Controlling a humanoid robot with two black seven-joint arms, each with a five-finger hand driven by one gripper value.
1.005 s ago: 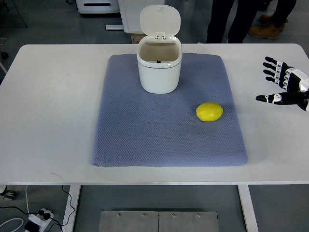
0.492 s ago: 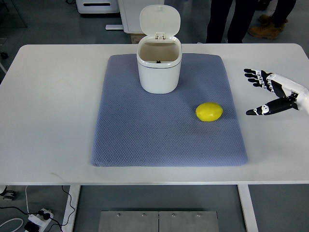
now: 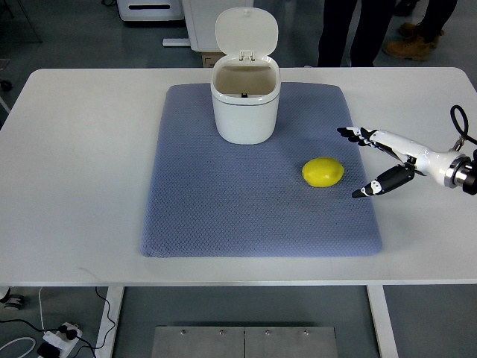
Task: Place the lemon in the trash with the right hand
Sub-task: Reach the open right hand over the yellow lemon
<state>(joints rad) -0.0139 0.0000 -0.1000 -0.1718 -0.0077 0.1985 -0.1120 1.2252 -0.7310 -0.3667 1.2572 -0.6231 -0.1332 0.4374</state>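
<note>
A yellow lemon [image 3: 323,172] lies on the blue-grey mat [image 3: 223,209], right of centre. A white trash bin [image 3: 245,104] with its lid flipped up stands at the mat's back, open at the top. My right hand [image 3: 354,162] comes in from the right edge, fingers spread and empty, thumb low and fingers high. It is just right of the lemon, a short gap away, over the mat's right edge. The left arm does not show.
The mat lies on a white table [image 3: 82,149]. People's legs [image 3: 350,30] stand beyond the table's far edge. White equipment [image 3: 153,9] stands on the floor at the back.
My right hand has moved left from the table's right edge toward the lemon and turned its open fingers to face it. The lemon and bin have not moved.
</note>
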